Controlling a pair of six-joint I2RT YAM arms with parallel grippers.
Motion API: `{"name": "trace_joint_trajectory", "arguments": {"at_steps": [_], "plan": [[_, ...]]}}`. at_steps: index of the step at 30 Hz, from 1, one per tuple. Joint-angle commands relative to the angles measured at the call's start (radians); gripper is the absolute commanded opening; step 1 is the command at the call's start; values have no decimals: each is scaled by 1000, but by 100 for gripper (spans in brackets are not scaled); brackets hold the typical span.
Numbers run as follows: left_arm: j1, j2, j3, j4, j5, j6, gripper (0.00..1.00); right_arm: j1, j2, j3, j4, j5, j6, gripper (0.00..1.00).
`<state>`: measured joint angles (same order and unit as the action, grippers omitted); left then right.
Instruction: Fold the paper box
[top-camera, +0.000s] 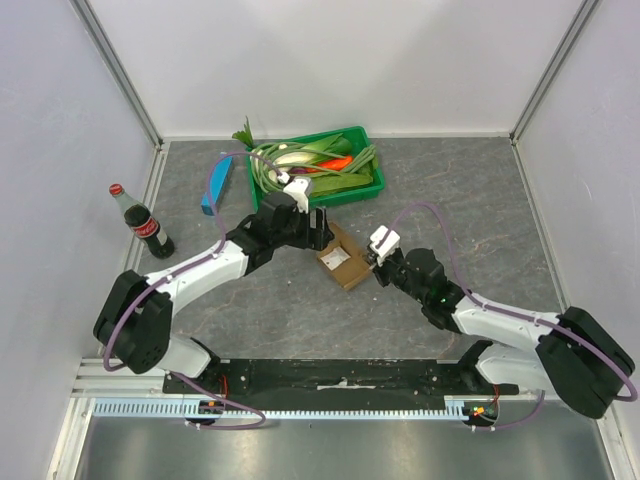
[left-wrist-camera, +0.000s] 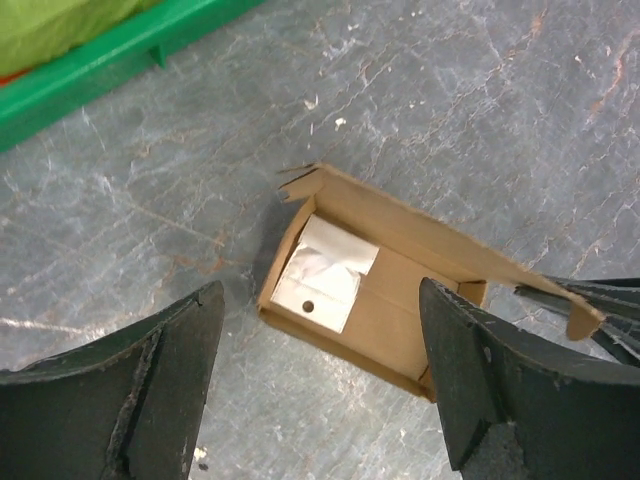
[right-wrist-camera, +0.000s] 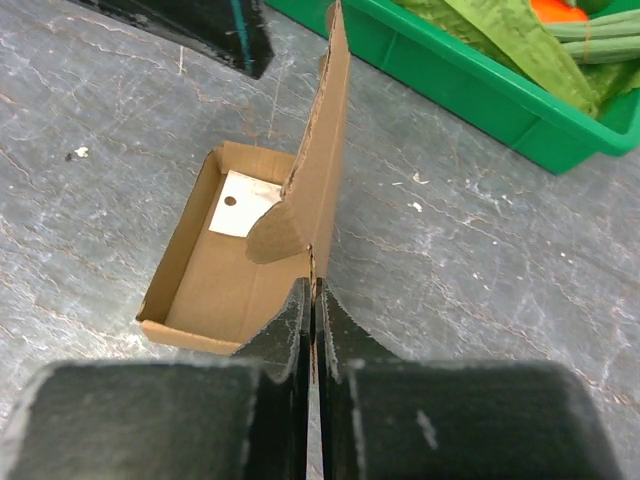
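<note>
The paper box (top-camera: 343, 262) lies mid-table as an open brown cardboard tray with its lid flap standing upright. A small white card (left-wrist-camera: 325, 272) rests inside it. My right gripper (right-wrist-camera: 313, 290) is shut on the lower edge of the upright lid flap (right-wrist-camera: 325, 150), at the box's near right side. My left gripper (left-wrist-camera: 322, 300) hovers open just above the box's far left side, its fingers (left-wrist-camera: 170, 370) wide apart and touching nothing. In the top view the left gripper (top-camera: 318, 225) sits at the box's upper left and the right gripper (top-camera: 372, 258) at its right edge.
A green tray (top-camera: 372, 185) of vegetables stands just behind the box. A slim blue box (top-camera: 216, 186) lies to the tray's left. A cola bottle (top-camera: 145, 225) stands at the far left. White walls close in the grey table on three sides.
</note>
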<state>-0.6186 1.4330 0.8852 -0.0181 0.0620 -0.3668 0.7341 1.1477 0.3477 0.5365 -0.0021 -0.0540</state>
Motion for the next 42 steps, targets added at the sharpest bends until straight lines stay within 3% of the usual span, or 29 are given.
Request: {"name": "trace_joint_trajectory", "arguments": {"at_steps": [1, 6, 10, 12, 20, 23, 29, 33, 37, 42], "plan": [[25, 43, 89, 25, 39, 133, 84, -13, 59, 101, -58, -47, 0, 10], [48, 75, 141, -83, 6, 138, 79, -15, 89, 258, -380, 132, 127, 41], [54, 34, 106, -48, -56, 71, 73, -15, 113, 394, -601, 256, 232, 50], [53, 23, 77, -20, -88, 30, 66, -15, 151, 436, -694, 327, 287, 51], [53, -34, -72, 81, -99, -115, 60, -32, 248, 537, -782, 430, 293, 57], [53, -32, -91, 66, -109, -129, 58, -47, 244, 562, -799, 384, 298, 57], [65, 59, -57, 49, -11, -124, 68, -58, 169, 542, -793, 199, 269, 57], [65, 110, -68, 122, 65, -164, 74, -64, 150, 521, -776, 77, 241, 53], [62, 181, -64, 147, 156, -211, 74, -70, 161, 516, -745, 90, 241, 49], [57, 115, -170, 242, 217, -277, 72, -108, 196, 542, -730, 106, 235, 40]]}}
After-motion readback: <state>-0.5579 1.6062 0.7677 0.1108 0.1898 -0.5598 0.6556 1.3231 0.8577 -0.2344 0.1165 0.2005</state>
